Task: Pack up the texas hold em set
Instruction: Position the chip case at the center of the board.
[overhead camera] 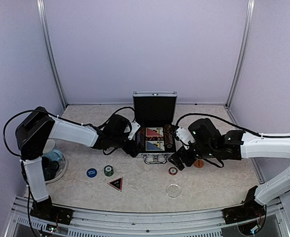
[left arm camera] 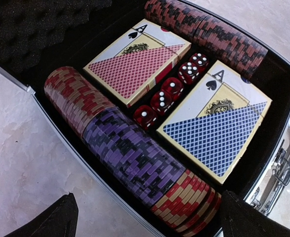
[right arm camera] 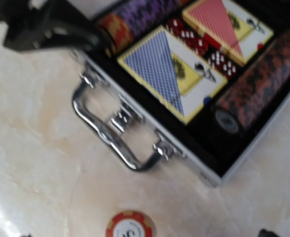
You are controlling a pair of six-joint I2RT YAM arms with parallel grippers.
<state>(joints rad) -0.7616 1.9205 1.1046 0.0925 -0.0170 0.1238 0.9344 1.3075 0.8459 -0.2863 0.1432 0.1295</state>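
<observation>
The left arm (overhead camera: 71, 132) and right arm (overhead camera: 271, 147) have smooth white shells between bulky black joint blocks. A thin black cable (overhead camera: 7, 131) loops beside each. The left pincer (left arm camera: 150, 219) has matt black fingers (left arm camera: 56, 219).

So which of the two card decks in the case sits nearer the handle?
The blue-backed deck; the red-backed deck lies beyond the dice, toward the lid.

Open case (left arm camera: 46, 106): two decks (left arm camera: 135, 61), red dice (left arm camera: 172, 89), chip rows (left arm camera: 130, 153).
</observation>
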